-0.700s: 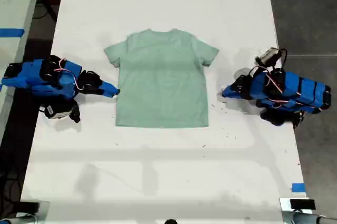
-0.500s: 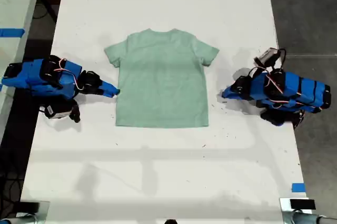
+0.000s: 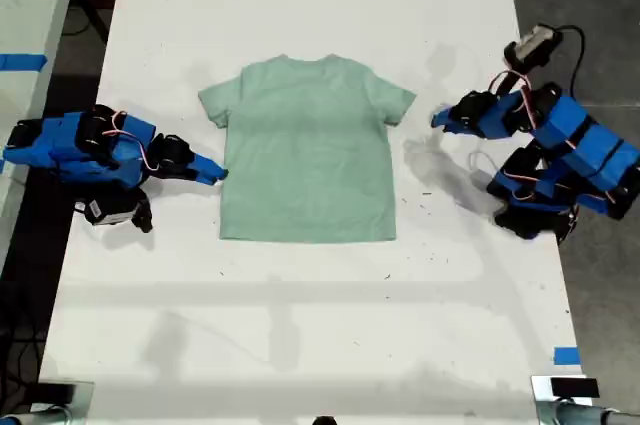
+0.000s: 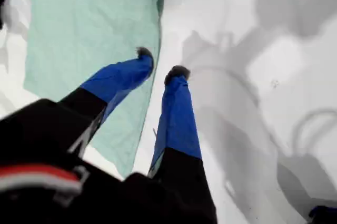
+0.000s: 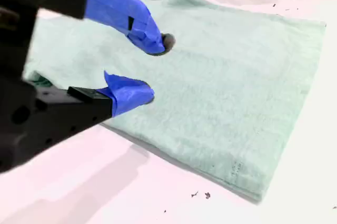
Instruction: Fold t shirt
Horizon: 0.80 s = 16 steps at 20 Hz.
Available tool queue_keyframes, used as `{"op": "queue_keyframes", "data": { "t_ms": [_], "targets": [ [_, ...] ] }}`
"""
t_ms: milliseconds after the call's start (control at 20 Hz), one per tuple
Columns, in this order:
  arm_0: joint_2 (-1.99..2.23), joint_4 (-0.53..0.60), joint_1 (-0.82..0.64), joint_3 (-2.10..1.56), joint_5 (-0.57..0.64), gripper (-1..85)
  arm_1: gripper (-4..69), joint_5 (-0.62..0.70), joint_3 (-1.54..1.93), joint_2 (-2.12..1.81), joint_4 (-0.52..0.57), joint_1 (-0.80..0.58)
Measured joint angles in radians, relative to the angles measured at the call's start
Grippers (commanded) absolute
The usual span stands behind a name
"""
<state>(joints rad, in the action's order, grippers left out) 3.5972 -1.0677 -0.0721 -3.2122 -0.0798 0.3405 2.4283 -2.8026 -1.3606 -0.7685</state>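
Mint-green t shirt point(image 3: 307, 150) lies flat at the centre of the white desk point(image 3: 300, 335). My first gripper point(image 3: 436, 120), at 3 o'clock in the exterior view, hangs raised, fingers point(image 4: 178, 74) apart and empty. My second gripper point(image 3: 217, 175), at 9 o'clock, has open fingers point(image 5: 134, 95) at the shirt's edge.

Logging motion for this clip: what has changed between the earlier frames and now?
My first gripper has lifted off the table and swung toward the exterior view's top, beside the t shirt sleeve, jaws open, holding nothing. My second gripper stayed at the shirt's edge on the exterior view's left, open. The shirt lies flat as before.
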Motion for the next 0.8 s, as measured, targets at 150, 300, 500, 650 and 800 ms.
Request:
{"op": "queue_keyframes", "data": {
  "t_ms": [150, 300, 500, 650, 800],
  "targets": [
    [0.0, 0.0, 0.0, 0.0, 0.0, 11.5, 21.2, 0.08, -0.327, 0.462, 0.0, -0.084],
    [0.0, 0.0, 0.0, 0.0, 0.0, 11.5, 21.1, 0.129, -0.632, 0.864, 0.0, -0.158],
    [0.0, 0.0, 0.0, 0.0, 0.0, 11.5, 21.6, 0.143, -0.842, 1.23, 0.048, -0.201],
    [0.0, 0.0, 0.0, 0.0, 0.0, 11.5, 18.0, 0.144, -0.884, 1.391, 0.094, -0.216],
    [0.0, 0.0, 0.0, 0.0, 0.0, 11.5, 0.5, 0.144, -0.922, 1.463, 0.14, -0.224]
  ]
}}
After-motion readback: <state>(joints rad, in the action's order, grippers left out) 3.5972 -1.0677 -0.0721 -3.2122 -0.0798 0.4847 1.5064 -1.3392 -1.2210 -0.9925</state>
